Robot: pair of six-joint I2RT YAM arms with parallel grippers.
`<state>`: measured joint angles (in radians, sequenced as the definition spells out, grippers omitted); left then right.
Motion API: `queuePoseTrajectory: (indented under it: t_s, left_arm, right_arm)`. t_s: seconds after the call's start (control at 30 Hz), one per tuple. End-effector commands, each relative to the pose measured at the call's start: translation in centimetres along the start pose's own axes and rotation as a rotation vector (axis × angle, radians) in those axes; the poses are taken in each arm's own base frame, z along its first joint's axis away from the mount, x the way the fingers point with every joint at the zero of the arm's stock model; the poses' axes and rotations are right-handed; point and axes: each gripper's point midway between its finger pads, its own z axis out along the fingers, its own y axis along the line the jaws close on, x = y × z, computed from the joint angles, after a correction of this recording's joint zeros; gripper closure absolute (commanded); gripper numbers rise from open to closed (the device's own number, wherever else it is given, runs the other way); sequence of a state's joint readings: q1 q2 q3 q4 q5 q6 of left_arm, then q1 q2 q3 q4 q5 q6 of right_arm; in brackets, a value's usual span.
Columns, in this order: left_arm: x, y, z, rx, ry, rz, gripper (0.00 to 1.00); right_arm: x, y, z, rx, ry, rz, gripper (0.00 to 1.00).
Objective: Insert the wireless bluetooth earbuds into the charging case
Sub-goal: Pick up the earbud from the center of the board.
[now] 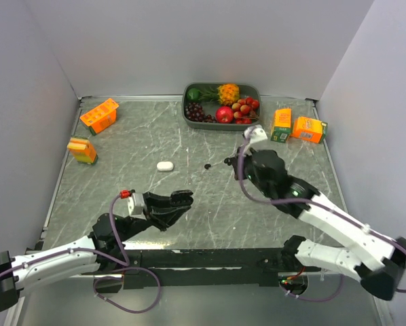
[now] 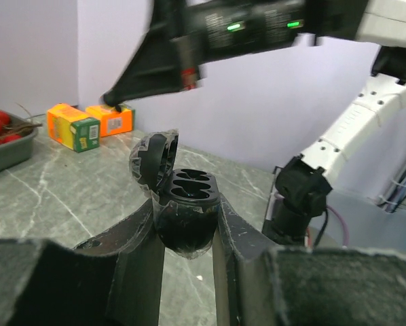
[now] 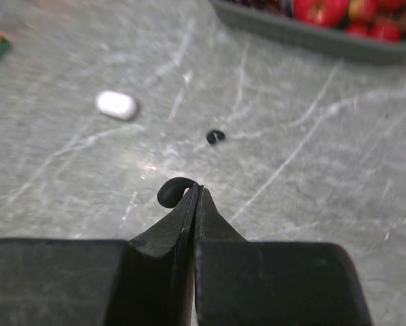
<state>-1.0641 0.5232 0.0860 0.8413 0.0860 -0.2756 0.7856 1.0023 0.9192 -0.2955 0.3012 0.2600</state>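
Note:
My left gripper [image 2: 186, 214] is shut on a black charging case [image 2: 185, 224], held upright above the table with its lid [image 2: 153, 159] flipped open. Both earbud wells [image 2: 189, 183] look empty. In the top view this gripper [image 1: 176, 202] hovers near the front left. My right gripper [image 3: 197, 191] is shut, pinching a black earbud [image 3: 170, 193] that sticks out to the left of its tips. It hangs over mid-table [image 1: 229, 161]. A second black earbud [image 3: 216, 136] lies on the table just beyond [image 1: 208, 166]. A closed white pill-shaped case [image 1: 165, 166] lies further left.
A grey tray [image 1: 187, 112] of fruit stands at the back centre. Two orange cartons [image 1: 98, 115] [image 1: 82, 150] sit at the back left. Two more cartons [image 1: 282, 125] [image 1: 309, 129] stand at the back right. Walls close off three sides.

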Motion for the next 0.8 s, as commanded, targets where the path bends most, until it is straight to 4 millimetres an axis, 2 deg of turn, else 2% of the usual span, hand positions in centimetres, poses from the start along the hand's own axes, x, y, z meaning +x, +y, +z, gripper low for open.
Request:
queuePoseTrajectory:
  t_s: [0.0, 0.13, 0.17, 0.27, 0.5, 0.77]
  left_arm:
    - [-2.6, 0.5, 1.5, -0.033, -0.067, 0.06, 0.99]
    - [-2.4, 1.2, 2.4, -0.057, -0.063, 0.094, 0.99]
    - [-2.1, 1.4, 2.8, -0.059, -0.054, 0.099, 0.99]
    - [-1.5, 1.8, 3.7, -0.061, -0.035, 0.115, 0.99]
    - [-1.4, 3.1, 5.3, -0.051, -0.038, 0.116, 0.99]
    - [-1.3, 4.4, 6.5, -0.032, -0.053, 0.13, 0.99]
  right_arm:
    - [-2.3, 0.0, -3.9, -0.009, -0.137, -0.078, 1.0]
    - [-2.6, 1.2, -6.2, -0.064, -0.176, -0.102, 1.0]
    - [-2.4, 2.0, -7.0, -0.102, -0.188, -0.118, 1.0]
    - [-2.1, 3.1, -8.2, -0.132, -0.21, -0.155, 1.0]
    - [-1.9, 4.3, -9.2, -0.123, -0.275, -0.226, 1.0]
    - [-3.1, 4.6, -8.4, -0.047, -0.35, -0.273, 1.0]
